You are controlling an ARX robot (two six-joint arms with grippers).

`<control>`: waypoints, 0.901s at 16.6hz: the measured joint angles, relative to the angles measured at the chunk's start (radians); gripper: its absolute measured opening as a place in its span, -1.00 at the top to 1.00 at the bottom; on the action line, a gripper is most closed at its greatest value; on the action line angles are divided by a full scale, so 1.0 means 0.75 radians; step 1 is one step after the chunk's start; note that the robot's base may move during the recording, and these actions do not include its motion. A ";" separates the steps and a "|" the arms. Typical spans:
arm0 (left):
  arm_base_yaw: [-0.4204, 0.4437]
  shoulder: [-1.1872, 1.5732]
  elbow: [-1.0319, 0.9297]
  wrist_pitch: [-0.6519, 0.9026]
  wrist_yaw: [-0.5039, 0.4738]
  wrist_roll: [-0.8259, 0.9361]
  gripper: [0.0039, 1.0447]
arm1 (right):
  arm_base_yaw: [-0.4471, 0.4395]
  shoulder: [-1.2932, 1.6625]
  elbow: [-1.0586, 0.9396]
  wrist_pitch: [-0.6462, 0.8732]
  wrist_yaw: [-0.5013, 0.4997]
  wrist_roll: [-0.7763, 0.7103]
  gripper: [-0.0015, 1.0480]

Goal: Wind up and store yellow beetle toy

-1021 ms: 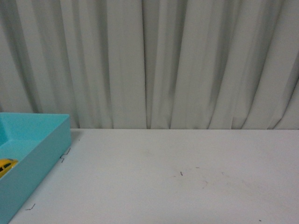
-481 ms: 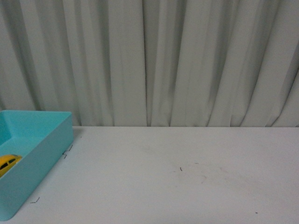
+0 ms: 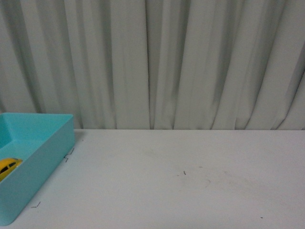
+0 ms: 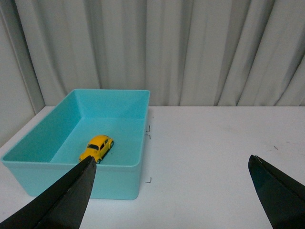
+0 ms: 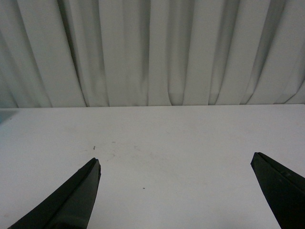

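- I see the small glossy yellow beetle toy sitting inside the open turquoise plastic box at the left of the white tabletop.
- My left gripper hovers near that box, its black fingers spread wide, holding nothing.
- My right gripper hangs over bare tabletop, fingers equally wide apart, empty.

Glossy yellow beetle toy; matt plastic bin.

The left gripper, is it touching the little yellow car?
Apart. The left wrist view shows the left gripper open, with the yellow beetle toy lying beyond it in the turquoise bin.
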 joint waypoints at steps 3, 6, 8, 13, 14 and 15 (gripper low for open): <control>0.000 0.000 0.000 0.000 0.000 0.000 -0.88 | 0.000 0.000 0.000 0.000 0.000 0.001 -0.87; 0.000 0.000 0.000 0.000 0.000 0.000 -0.88 | 0.000 0.000 0.000 0.000 0.000 0.000 -0.87; 0.000 0.000 0.000 0.001 0.000 0.000 -0.88 | 0.000 0.000 0.000 0.002 0.000 0.000 -0.87; 0.000 0.000 0.000 0.003 0.001 0.000 -0.88 | 0.000 0.000 0.000 0.002 0.001 0.000 -0.87; 0.000 0.000 0.000 0.002 0.000 -0.001 -0.88 | 0.000 0.000 0.000 0.002 0.000 0.000 -0.87; 0.000 0.000 0.000 0.000 -0.001 -0.001 -0.88 | 0.000 0.000 0.000 0.001 0.000 0.001 -0.87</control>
